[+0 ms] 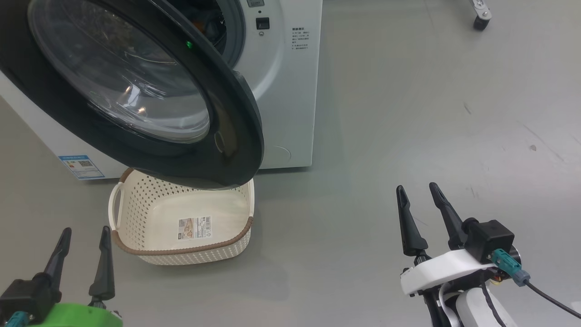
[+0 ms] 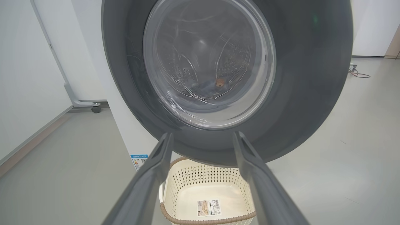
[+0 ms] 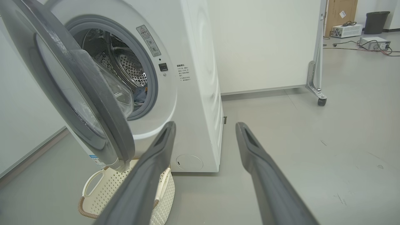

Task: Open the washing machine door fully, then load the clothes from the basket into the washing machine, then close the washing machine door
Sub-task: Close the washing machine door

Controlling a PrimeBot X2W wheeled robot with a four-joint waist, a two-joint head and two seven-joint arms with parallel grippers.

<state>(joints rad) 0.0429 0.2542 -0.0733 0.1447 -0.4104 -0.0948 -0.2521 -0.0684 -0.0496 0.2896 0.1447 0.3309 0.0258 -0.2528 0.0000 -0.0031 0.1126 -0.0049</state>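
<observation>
Cream basket [image 1: 150, 200] sat empty, clothes [image 3: 140, 93] in the washing machine [image 1: 281, 91]. With left end effector [image 1: 87, 228] and right end effector [image 1: 416, 185] open, empty, the door [image 1: 236, 113] likely needed pushing shut.

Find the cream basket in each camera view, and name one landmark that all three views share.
Head view: basket lower left of centre, beneath the washing machine door.
Left wrist view: basket at bottom centre, below the door.
Right wrist view: basket at lower left, below the door's rim.
Shared landmark: the open washing machine door, above the basket throughout.
</observation>
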